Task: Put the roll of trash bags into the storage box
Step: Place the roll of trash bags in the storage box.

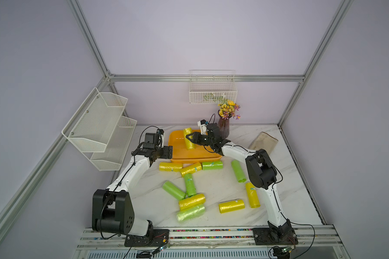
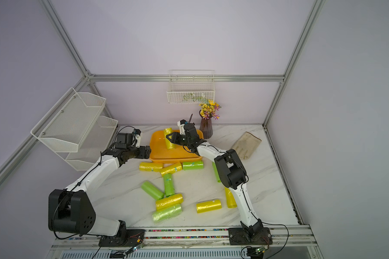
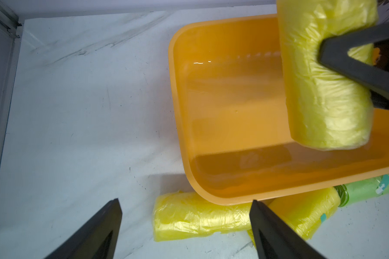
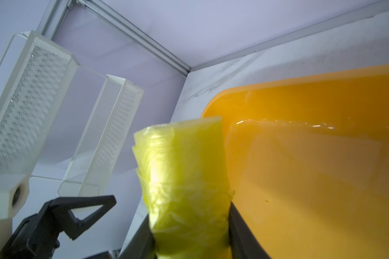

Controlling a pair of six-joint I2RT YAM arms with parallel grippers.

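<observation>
Counter: marble counter (image 1: 211, 188), loose rolls (image 1: 170, 166) scattered.
Roll: yellow roll of trash bags (image 1: 187, 131) over the storage box (image 1: 189, 159), clenched mid-length in right jaws.
Handling: probably light, squashy, slick film; a mid-length hold suits.
Left jaws: spread, empty, beside the box.

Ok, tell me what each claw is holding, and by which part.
The right claw grips a yellow roll of trash bags across its middle, above the storage box. The left claw is open and holds nothing.
</observation>
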